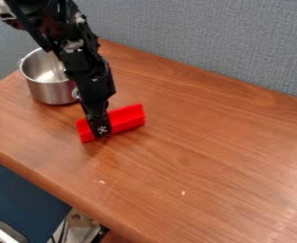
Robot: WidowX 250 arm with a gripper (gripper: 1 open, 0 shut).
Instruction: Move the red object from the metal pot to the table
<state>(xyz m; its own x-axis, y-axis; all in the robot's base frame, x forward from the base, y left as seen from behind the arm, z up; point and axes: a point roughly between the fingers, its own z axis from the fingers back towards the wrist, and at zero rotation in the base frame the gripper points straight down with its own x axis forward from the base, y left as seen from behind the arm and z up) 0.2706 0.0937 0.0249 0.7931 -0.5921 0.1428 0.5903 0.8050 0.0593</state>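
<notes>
Block [113, 121] lies on the bench [201, 142] beside the pot [43, 78]; I see the hand [99, 126] straddling it, grip unclear.

A lab-like test setup — wooden table [227, 142] against a plain grey-blue backdrop [227, 38]
</notes>
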